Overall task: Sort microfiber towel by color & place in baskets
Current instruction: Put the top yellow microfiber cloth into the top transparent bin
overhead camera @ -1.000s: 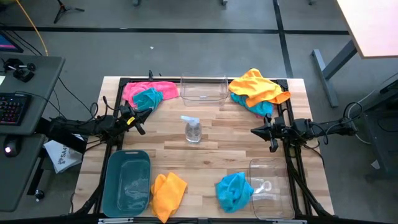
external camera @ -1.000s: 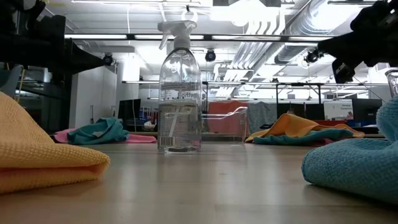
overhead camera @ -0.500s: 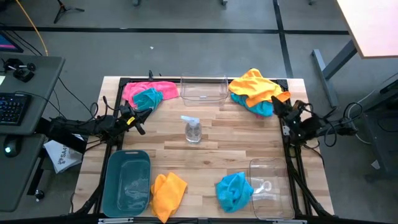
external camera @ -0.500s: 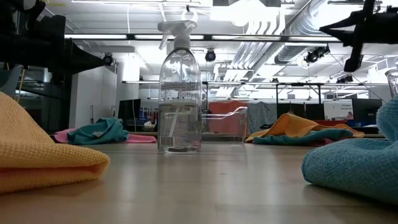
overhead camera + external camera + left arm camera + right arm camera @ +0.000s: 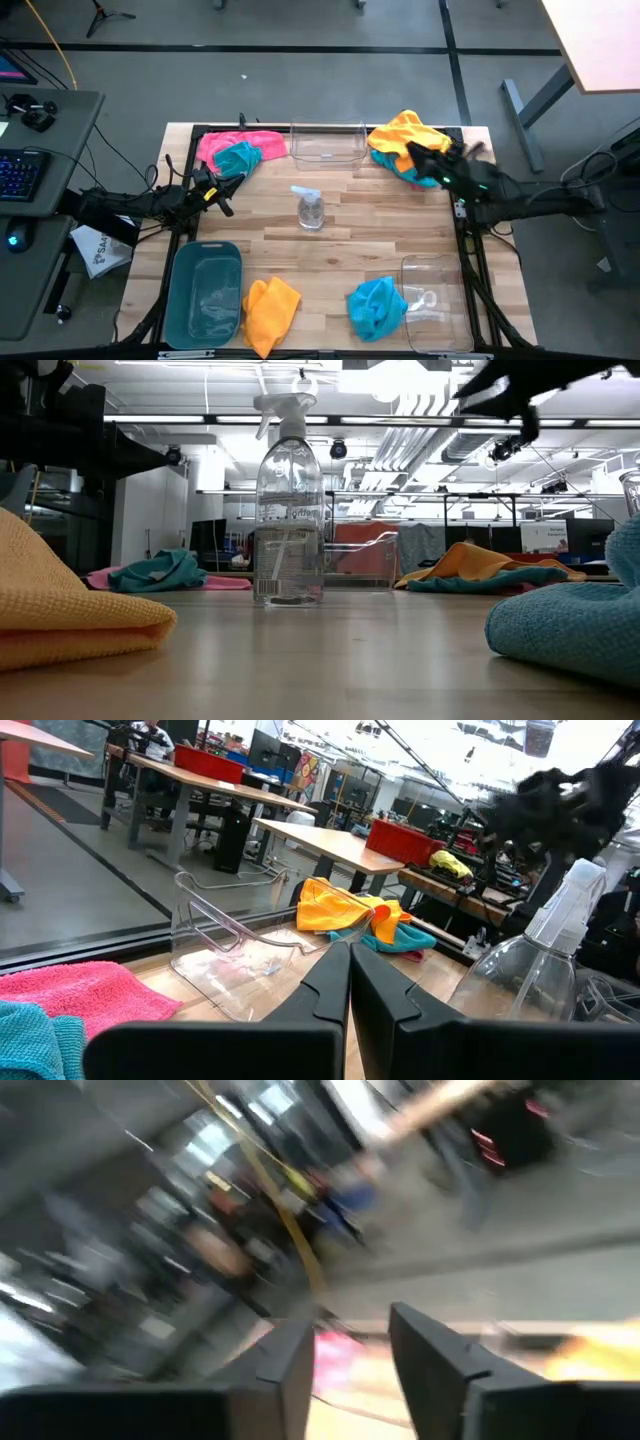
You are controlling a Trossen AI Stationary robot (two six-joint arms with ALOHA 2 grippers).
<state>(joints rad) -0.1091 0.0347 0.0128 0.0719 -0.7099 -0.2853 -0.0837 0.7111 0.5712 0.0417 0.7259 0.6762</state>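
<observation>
Three baskets: opaque teal plastic tub [image 5: 207,290] front left, clear plastic tub [image 5: 327,144] at back edge, second clear tub [image 5: 433,300] front right; none holds a towel.
Towels: pink-and-teal pile [image 5: 237,152] back left; orange-and-teal heap [image 5: 405,141] back right; orange towel [image 5: 270,313] and teal towel [image 5: 376,305] along front edge.
Centre: clear spray bottle [image 5: 310,208], bare wood around it.
Left gripper [image 5: 226,188]: beside pink-and-teal pile, fingers together.
Right gripper [image 5: 418,156]: over orange-and-teal heap, fingers apart.

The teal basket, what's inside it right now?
The teal basket looks empty: its bare bottom shows, no towel inside. An orange towel lies beside it on the table.
</observation>
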